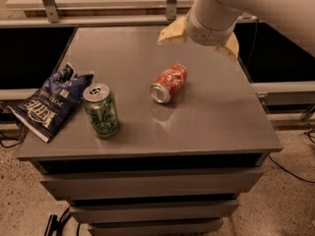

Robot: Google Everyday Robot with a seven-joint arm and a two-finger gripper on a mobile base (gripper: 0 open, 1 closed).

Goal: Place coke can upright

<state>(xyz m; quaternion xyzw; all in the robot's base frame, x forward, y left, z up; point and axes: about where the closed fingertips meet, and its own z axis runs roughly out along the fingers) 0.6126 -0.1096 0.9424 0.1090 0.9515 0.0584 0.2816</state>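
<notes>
Glossy metal coke can [170, 82], smooth table [221, 122], jaws above

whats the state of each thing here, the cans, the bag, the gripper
red-orange aluminium coke can: lying on its side, silver top toward the camera, not held
green patterned drink can: standing upright, left of the coke can, apart from it
blue crinkled chip bag: lying flat at the left edge of the grey table
gripper: open, empty, hovering over the table's far side beyond the coke can
</notes>
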